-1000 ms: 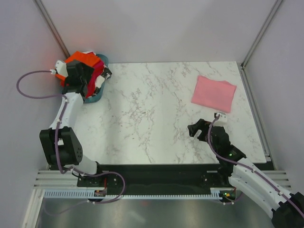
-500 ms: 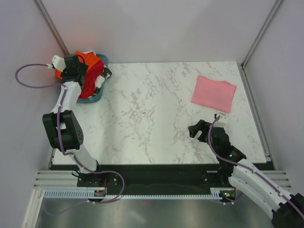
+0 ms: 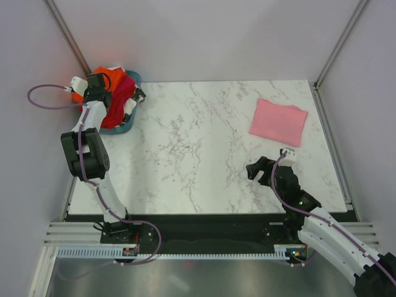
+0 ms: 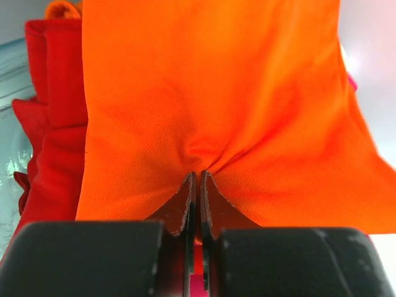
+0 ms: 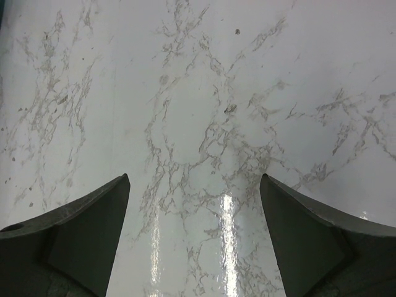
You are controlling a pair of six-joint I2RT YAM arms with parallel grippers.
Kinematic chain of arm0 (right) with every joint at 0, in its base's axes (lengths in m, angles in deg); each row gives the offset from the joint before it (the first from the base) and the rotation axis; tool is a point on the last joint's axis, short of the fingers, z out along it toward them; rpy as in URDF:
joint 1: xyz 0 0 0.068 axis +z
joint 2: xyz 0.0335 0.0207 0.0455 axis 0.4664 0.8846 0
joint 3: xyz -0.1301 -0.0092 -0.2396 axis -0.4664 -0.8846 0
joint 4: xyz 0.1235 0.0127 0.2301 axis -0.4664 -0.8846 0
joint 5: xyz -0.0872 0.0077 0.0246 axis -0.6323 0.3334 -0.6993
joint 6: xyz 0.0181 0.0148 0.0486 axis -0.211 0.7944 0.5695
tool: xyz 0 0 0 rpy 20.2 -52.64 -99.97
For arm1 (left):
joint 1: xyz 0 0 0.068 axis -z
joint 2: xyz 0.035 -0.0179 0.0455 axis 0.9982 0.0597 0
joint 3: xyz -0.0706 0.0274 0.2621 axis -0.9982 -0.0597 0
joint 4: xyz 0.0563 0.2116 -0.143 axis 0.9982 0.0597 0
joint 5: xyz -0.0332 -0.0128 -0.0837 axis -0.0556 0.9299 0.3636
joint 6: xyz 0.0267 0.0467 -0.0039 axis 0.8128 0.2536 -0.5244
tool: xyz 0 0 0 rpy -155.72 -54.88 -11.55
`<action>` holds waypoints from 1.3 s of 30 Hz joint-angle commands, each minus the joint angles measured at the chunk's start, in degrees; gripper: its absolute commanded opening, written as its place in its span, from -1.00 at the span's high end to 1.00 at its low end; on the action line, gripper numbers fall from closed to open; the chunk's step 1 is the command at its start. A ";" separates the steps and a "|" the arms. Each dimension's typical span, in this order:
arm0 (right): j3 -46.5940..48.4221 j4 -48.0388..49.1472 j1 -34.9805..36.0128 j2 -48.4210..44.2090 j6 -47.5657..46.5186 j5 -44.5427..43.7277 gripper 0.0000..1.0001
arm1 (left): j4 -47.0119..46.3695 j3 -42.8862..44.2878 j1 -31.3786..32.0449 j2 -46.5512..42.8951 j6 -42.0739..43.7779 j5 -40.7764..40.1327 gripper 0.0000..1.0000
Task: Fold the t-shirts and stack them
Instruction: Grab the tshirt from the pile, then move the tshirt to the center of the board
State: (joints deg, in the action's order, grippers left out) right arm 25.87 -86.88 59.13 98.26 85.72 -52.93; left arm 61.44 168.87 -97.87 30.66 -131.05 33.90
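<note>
A bright orange-red t-shirt (image 4: pixel 210 93) fills the left wrist view, and my left gripper (image 4: pixel 198 176) is shut on a pinch of its cloth, which puckers at the fingertips. From above, this gripper (image 3: pixel 98 83) sits over the orange shirt (image 3: pixel 110 75) on the heap in the teal basket (image 3: pixel 133 78). A red shirt (image 3: pixel 117 104) lies under and beside it, also at the left (image 4: pixel 52 124). A folded light pink t-shirt (image 3: pixel 278 122) rests on the table at the back right. My right gripper (image 3: pixel 253 168) hovers open over bare marble (image 5: pixel 195 177), holding nothing.
The basket stands at the table's back left corner, against the left wall. A purple cable (image 3: pixel 43 99) loops beside the left arm. White walls close in the marble table (image 3: pixel 185 142) on three sides, with metal posts at the back corners.
My left gripper has shut on the orange shirt and shifted slightly back over the basket. The right arm has stayed where it was.
</note>
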 commanded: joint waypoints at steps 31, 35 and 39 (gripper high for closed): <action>-0.10 -2.10 0.05 -6.00 -0.22 -4.29 -0.88 | -15.19 -5.95 38.61 -40.15 -15.03 14.55 0.95; -0.19 -3.06 -0.04 -8.64 -0.31 -4.90 -0.88 | -15.01 -4.78 39.59 -43.65 -12.13 10.54 0.95; -0.10 -3.68 0.05 -9.52 -0.31 -5.26 -0.88 | -13.96 -17.59 39.50 -51.73 -11.85 3.22 0.94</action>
State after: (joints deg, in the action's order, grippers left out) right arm 25.87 -89.97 59.13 89.54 85.70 -56.58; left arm 51.06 157.50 -58.00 -13.36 -143.79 44.39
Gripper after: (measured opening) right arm 0.940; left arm 0.041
